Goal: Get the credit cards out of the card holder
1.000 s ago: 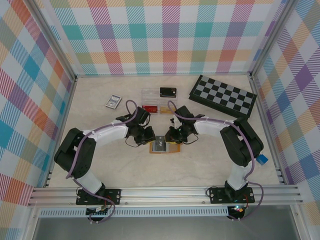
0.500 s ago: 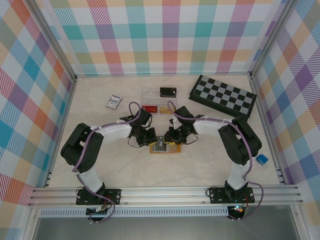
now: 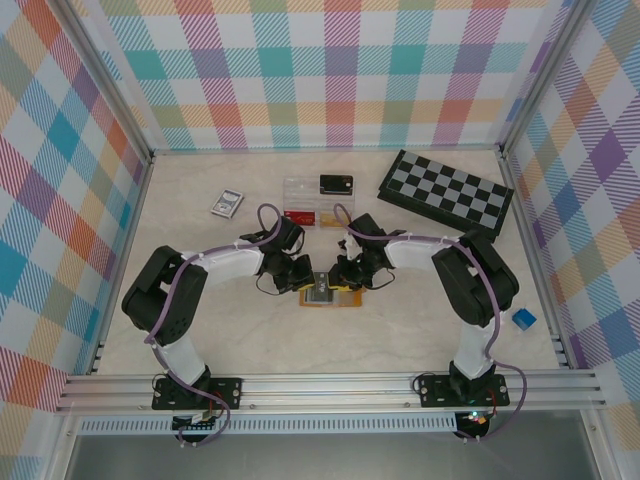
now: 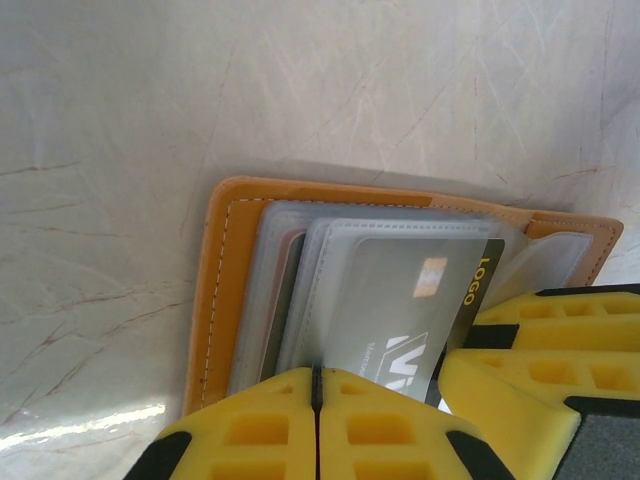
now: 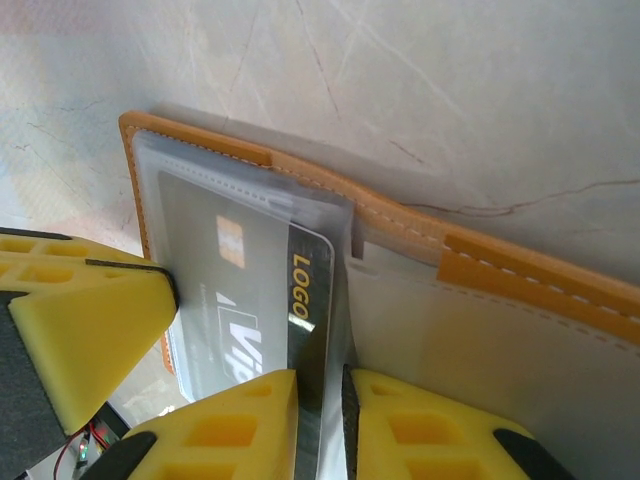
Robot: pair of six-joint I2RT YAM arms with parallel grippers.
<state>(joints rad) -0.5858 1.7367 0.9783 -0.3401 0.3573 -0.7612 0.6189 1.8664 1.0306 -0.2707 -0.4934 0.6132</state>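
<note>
Closing from the left, your left gripper [image 4: 317, 385] has pressed its yellow foam fingers [image 4: 250, 435] together at the clear plastic sleeve [image 4: 290, 270], perhaps trapping its edge. Your right gripper [image 5: 320, 385] is still part open around the edge of the stiff grey card [image 5: 225, 290], not yet gripping it. You have the stitched tan card holder [image 4: 215, 290] open on the marbled table [image 3: 260, 335], centred and slightly toward its near edge.

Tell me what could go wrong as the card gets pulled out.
The card sits inside a clear sleeve; the right jaws may pinch both, so pulling could tear the sleeve. The left jaws are shut at the edge of the holder; a slip would let it drag along.
</note>
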